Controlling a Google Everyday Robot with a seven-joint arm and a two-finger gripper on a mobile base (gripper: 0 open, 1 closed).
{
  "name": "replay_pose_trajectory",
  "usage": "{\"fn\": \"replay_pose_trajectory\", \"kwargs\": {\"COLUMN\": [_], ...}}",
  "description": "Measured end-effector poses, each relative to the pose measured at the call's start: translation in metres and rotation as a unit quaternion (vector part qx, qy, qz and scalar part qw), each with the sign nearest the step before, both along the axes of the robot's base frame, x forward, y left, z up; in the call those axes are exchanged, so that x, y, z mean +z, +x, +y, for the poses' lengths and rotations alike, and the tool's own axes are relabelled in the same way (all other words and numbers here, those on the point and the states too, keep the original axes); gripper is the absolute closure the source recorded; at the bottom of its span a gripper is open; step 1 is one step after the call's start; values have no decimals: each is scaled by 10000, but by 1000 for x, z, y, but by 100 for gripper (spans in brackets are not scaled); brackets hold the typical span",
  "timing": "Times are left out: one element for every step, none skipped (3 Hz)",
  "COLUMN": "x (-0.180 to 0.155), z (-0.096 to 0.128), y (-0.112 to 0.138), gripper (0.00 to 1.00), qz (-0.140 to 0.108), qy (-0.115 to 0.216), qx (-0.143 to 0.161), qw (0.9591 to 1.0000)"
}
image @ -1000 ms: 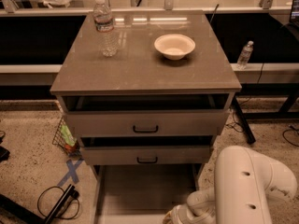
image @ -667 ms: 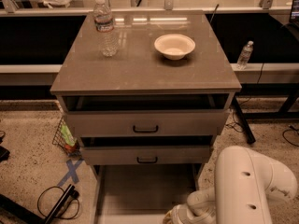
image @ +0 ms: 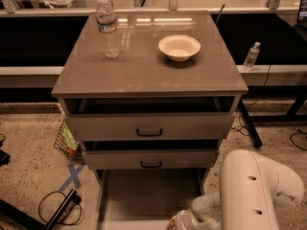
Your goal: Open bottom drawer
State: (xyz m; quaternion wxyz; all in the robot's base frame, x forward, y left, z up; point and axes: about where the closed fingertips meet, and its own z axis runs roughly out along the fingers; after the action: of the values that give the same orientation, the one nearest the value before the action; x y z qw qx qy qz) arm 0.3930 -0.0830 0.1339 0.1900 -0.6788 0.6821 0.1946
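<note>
The bottom drawer (image: 148, 195) sat pulled well out under the cabinet with its grey tray showing, so the job looked all but done. The tool (image: 181, 221) hung low by the tray's near right side, and its state could not be told. A bottle (image: 109, 28) and a bowl (image: 179, 47) stood on the counter (image: 144, 73), and a floor cable (image: 57, 210) lay apart to the left.

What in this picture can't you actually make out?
Camera view:
- Grey-beige bottom drawer: front and handle cut off by the lower edge; only its tray shows.
- Gripper: at the lower edge, by that drawer's right side, mostly cut off.
- Clear plastic water bottle: label too small to read.
</note>
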Motion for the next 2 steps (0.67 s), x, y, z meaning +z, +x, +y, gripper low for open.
{"fn": "replay_pose_trajectory", "kwargs": {"x": [-1, -1], "z": [1, 3], "y": [-1, -2], "gripper": [12, 0], "qz": [11, 21], "qy": [7, 13], "qx": [6, 11], "qw": [10000, 10000]}}
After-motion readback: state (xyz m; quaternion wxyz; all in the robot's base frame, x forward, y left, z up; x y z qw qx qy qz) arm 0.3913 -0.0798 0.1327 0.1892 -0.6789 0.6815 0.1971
